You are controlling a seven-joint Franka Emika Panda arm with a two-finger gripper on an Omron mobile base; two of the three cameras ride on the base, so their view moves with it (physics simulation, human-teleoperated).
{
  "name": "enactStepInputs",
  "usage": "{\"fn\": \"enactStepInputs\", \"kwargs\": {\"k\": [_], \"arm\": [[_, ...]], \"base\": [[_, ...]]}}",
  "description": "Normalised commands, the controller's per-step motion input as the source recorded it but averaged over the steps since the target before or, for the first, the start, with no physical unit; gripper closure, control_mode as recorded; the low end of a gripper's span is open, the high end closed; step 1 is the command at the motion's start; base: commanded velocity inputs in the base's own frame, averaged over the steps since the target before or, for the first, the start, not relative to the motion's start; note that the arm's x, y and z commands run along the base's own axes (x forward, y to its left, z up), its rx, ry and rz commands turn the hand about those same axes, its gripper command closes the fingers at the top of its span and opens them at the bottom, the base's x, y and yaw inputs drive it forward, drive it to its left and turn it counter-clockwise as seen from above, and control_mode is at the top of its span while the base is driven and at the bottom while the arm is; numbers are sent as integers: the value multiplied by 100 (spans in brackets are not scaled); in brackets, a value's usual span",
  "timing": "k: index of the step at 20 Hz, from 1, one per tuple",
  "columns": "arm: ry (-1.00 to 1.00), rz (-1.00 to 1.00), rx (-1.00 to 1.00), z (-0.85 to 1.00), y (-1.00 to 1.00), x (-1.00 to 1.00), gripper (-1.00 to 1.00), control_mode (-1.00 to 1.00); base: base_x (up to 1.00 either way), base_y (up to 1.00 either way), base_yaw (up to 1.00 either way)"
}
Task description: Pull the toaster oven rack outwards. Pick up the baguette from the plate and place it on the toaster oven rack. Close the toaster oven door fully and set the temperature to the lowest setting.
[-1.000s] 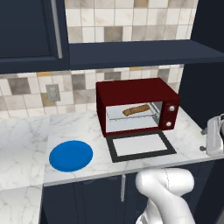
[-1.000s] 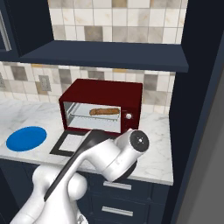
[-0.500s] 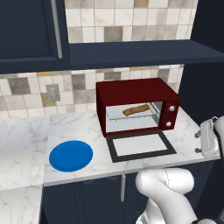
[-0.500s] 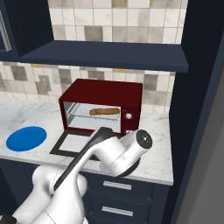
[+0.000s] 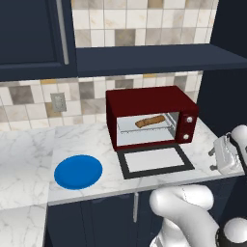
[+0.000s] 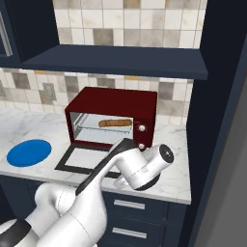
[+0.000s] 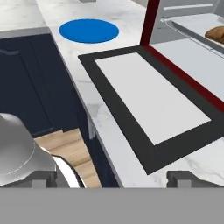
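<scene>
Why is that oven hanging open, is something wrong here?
Nothing looks spilled or broken. The toaster oven door lies flat open on the counter, the baguette sits on the rack inside, and the blue plate is bare.

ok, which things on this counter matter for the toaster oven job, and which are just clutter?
Job:
- dark red boxy toaster oven
- its black-framed glass door, lying open flat
- thin grey metal rack
- slim brown baguette, on the rack
- flat round blue plate, bare
- two pale knobs
- white arm's claw, open

Just there:
- wall outlet
- marble counter
</scene>
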Motion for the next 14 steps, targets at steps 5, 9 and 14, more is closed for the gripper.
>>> {"fn": "enactStepInputs", "kwargs": {"k": [5,9,14], "arm": [[1,6,11,-20,-14,16,-100,-100],[0,5,10,-21,-14,12,-100,-100],[0,4,3,-25,-2,11,-100,-100]], "base": [[0,0,0],[0,0,0],[0,0,0]]}}
